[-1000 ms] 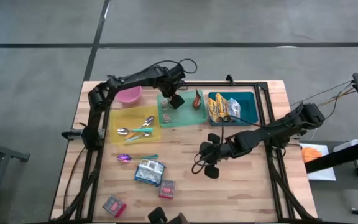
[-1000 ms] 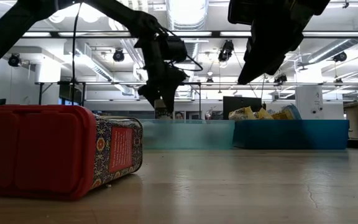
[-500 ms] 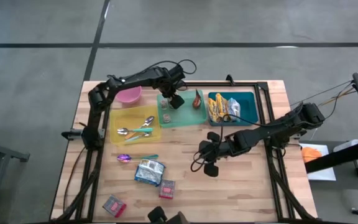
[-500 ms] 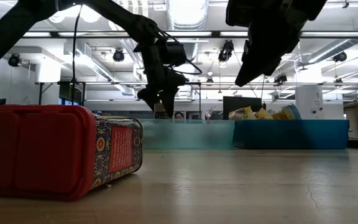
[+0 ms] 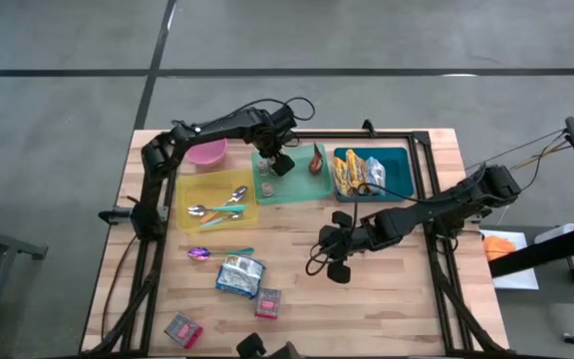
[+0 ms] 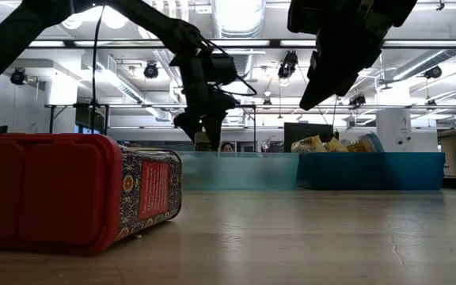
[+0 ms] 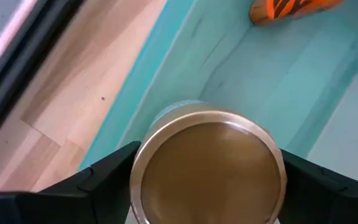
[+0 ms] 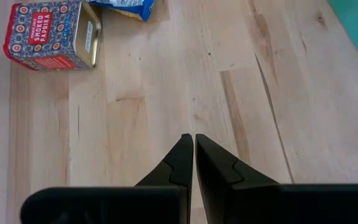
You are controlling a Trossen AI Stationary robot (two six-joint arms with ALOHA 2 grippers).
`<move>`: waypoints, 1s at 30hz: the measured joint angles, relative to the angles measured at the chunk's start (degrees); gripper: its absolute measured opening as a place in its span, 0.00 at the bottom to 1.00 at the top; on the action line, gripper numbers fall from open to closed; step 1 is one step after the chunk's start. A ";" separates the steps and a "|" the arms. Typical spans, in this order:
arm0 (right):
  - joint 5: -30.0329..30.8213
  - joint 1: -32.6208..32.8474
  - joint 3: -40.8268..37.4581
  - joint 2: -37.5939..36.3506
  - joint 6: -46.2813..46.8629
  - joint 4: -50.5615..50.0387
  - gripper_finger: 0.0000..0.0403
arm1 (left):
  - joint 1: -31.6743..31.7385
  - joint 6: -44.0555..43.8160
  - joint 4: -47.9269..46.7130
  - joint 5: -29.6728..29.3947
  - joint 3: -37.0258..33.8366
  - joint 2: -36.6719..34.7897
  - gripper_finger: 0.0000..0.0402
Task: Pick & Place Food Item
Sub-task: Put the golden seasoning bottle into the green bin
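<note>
our left gripper [image 5: 272,163] hangs over the light green tray [image 5: 307,187] at the back of the table, right above a small jar with a gold lid [image 7: 207,165] that stands upright near the tray's left edge. in our left wrist view the lid fills the space between our two dark fingers [image 7: 101,177], one on each side of it; the fingers are spread about as wide as the lid, and we cannot tell whether they press on the jar or have let go of it. the same view shows an orange, dark-striped item [image 7: 291,9] lying farther along the tray, apart from the jar. from above the jar [image 5: 264,185] shows only as a small pale thing just beside the gripper, and we also see the pink bowl [image 5: 207,153], the yellow tray [image 5: 189,199] with spoons, the teal bin [image 5: 407,160] of snack packets, and a blue foil packet [image 5: 239,275] on the bare wood. our right gripper [image 5: 329,261] hovers over the middle of the table with its fingers pressed together and nothing between them, as the right wrist view makes plain; that view also catches a smoked paprika tin [image 8: 51,36] lying on its side well apart from the fingertips. the low view puts a red tin [image 6: 77,192] close in the foreground.
</note>
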 joint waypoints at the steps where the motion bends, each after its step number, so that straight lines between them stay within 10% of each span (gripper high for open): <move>1: 0.00 0.00 0.00 0.02 0.00 0.00 0.04 | 0.00 0.00 0.03 0.00 -0.39 0.00 0.78; 30: -0.04 0.00 0.00 0.02 0.00 -0.09 0.04 | -0.02 -2.12 2.78 4.79 -2.15 -0.11 0.76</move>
